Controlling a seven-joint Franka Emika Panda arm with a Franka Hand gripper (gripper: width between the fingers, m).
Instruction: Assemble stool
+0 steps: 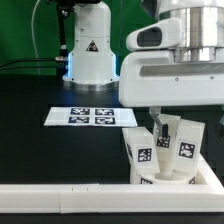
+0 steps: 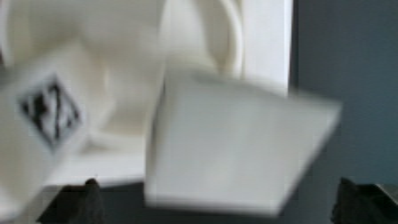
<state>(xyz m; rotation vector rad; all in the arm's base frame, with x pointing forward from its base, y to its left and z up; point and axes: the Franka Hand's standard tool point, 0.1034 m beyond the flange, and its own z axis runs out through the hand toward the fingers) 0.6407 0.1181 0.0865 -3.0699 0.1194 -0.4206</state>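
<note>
The stool stands upside down at the exterior view's lower right. Its round white seat (image 1: 160, 180) carries three stubby white legs with tags, pointing up: one (image 1: 141, 150), one (image 1: 163, 136) and one (image 1: 187, 143). My gripper (image 1: 160, 124) hangs right over the right-hand leg. In the wrist view that leg's blurred square end (image 2: 231, 140) sits between my dark fingertips (image 2: 71, 202), with a gap on each side. The gripper (image 2: 217, 205) is open and holds nothing. Another tagged leg (image 2: 54, 105) shows beside it.
A long white border rail (image 1: 60, 200) runs along the front of the black table, and the stool sits against it. The marker board (image 1: 90, 116) lies flat behind it. The arm's white base (image 1: 90, 50) stands at the back.
</note>
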